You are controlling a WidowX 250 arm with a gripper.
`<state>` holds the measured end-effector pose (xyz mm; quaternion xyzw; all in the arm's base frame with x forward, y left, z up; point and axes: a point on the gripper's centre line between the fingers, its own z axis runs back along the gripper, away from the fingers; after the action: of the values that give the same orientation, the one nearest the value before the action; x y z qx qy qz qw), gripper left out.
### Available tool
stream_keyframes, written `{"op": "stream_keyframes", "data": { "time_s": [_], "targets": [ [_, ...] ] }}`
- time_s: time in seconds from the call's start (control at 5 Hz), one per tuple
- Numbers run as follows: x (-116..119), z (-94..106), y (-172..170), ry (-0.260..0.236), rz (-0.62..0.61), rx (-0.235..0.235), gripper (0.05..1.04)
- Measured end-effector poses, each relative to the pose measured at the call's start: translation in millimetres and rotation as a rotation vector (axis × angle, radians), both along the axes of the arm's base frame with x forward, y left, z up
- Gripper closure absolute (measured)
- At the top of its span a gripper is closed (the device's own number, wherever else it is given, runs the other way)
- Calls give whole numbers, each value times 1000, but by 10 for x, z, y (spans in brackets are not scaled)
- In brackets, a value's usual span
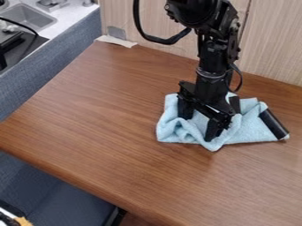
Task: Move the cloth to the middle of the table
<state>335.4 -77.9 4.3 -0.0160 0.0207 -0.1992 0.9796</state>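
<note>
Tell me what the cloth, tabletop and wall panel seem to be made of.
Cloth: probably terry or microfiber, matte and slightly fuzzy, slumping in soft folds.
Tabletop: brown wood or wood-look laminate, smooth with a faint sheen over long grain.
Wall panel: pale wood or laminate, judging by its fine streaks.

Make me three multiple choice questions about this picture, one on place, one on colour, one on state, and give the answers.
1. Where is the gripper?
A. Far left of the cloth
B. Down at the cloth
C. Far right of the cloth

2. What colour is the cloth?
A. Red
B. Yellow
C. Light blue

3. How does the cloth lie?
A. Rumpled
B. Perfectly flat
C. Tightly rolled

Answers:
1 B: fabric shows around the gripper.
2 C: the fabric is pale blue.
3 A: raised folds show.
</note>
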Motion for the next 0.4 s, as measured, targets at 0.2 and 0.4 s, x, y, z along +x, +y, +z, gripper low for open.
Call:
{"op": "stream_keyframes", "data": {
  "time_s": [0.2,0.4],
  "targets": [
    [17,140,22,-26,18,7,83],
    [16,168,63,-22,35,18,85]
  ]
}}
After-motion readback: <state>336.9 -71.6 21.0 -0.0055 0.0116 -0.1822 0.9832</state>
